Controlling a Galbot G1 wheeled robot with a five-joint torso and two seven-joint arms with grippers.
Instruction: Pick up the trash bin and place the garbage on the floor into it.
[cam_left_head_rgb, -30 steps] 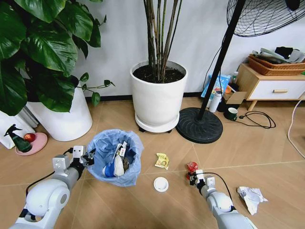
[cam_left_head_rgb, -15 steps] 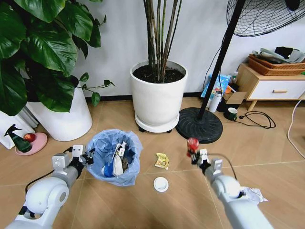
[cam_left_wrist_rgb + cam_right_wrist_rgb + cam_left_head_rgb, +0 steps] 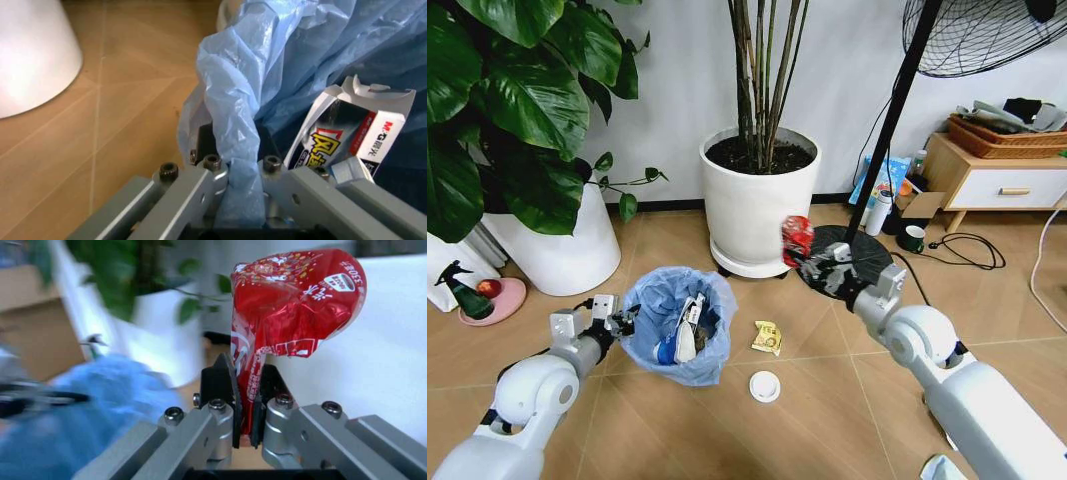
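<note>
Left gripper [image 3: 619,322] pinching trash bin [image 3: 677,325] rim | right gripper [image 3: 812,262] carrying crushed red soda can beside bin | yellow wrapper [image 3: 767,338], lid [image 3: 765,386], probably tissue [image 3: 939,468] remaining on floor [image 3: 827,420]

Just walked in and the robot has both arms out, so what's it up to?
It is tidying litter. The left gripper is clamped on the blue bag at the rim of the trash bin, which already holds some litter. The right gripper pinches a crushed red soda can in the air beside the bin. A yellow wrapper and a white lid lie on the floor.
</note>
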